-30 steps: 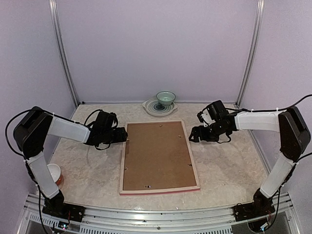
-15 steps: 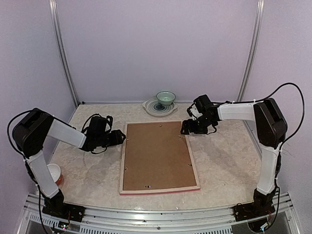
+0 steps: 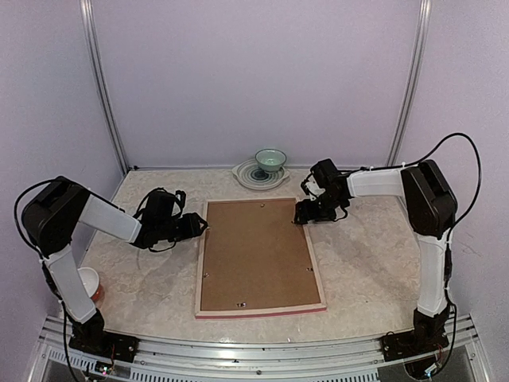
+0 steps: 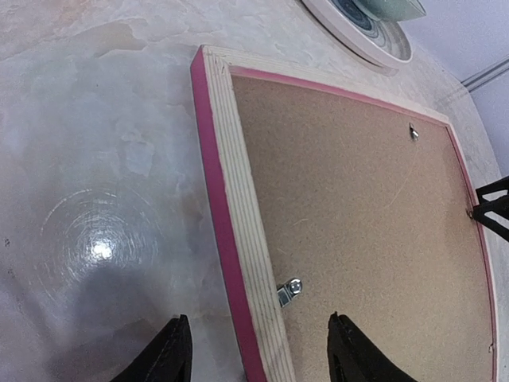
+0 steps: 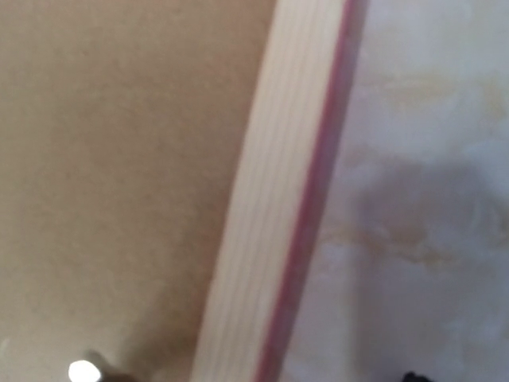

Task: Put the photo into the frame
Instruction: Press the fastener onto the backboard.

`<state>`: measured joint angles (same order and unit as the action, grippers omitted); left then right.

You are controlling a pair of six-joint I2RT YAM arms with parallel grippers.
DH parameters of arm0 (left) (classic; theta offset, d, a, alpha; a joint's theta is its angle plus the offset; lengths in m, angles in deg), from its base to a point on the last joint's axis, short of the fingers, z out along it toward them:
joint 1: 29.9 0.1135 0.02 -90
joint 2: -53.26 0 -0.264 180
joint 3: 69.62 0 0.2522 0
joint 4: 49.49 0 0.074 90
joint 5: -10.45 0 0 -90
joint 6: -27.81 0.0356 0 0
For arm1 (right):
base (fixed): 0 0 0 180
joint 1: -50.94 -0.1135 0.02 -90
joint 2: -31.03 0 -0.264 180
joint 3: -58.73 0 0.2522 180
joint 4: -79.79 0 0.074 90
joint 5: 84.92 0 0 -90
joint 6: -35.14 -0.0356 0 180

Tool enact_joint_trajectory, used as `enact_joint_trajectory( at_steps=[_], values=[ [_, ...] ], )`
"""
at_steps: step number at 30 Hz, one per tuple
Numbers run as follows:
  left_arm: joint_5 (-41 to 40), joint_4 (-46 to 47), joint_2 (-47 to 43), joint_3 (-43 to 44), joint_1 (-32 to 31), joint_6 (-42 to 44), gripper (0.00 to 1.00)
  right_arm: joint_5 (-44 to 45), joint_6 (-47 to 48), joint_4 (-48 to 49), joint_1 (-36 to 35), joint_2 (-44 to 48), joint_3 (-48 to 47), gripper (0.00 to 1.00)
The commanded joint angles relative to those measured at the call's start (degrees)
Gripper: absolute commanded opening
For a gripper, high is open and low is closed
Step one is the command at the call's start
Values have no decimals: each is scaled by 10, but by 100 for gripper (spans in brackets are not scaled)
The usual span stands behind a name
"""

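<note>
The frame (image 3: 261, 309) lies face down in the middle of the table, pale wood up with a pink edge, and the brown backing (image 3: 256, 255) fills it. The photo is hidden. My left gripper (image 3: 199, 225) is open at the upper left rail. In the left wrist view its fingers (image 4: 171, 354) straddle the rail (image 4: 238, 199), just short of a small metal clip (image 4: 290, 290). My right gripper (image 3: 301, 213) sits low over the upper right rail (image 5: 270, 223). Its view is blurred, with only the jaw tips at the bottom edge, wide apart on either side of the rail.
A white patterned plate (image 3: 248, 177) carrying a green bowl (image 3: 270, 160) stands at the back, just beyond the frame's far edge. A white and red bowl (image 3: 86, 282) sits at the near left beside the left arm. Purple walls close in the table.
My right gripper has swung left and farther back onto the frame's upper right rail. My left gripper has barely moved at the left rail. Both pairs of jaws have narrowed a little.
</note>
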<state>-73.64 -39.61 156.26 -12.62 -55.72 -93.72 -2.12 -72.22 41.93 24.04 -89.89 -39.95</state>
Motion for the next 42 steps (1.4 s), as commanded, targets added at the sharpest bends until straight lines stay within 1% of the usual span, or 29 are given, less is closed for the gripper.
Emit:
enact_joint_trajectory(
  at_steps=[1,14,20,23,29,33,36,39,42],
  values=[
    [5,4,14,10,1,-2,58,0,7,-5,-5,-17,-17,79],
    [14,-4,33,19,9,-8,58,-1,11,-14,-14,-23,-27,79],
    [16,-7,36,22,10,-9,57,26,24,-34,-32,-28,-33,79],
    [19,-9,42,25,9,-10,57,55,28,-50,-41,-34,-40,78],
    [16,-12,39,24,10,-10,57,96,14,-59,-44,-37,-46,77],
    [20,-13,40,25,10,-11,57,74,8,-54,-44,-32,-51,77],
    [17,-15,37,24,10,-9,57,38,4,-45,-41,-22,-47,77],
    [20,-16,36,25,10,-10,57,33,-3,-43,-31,-16,-47,76],
    [23,-16,36,25,10,-11,57,37,-17,-44,-16,-15,-46,73]
  ],
)
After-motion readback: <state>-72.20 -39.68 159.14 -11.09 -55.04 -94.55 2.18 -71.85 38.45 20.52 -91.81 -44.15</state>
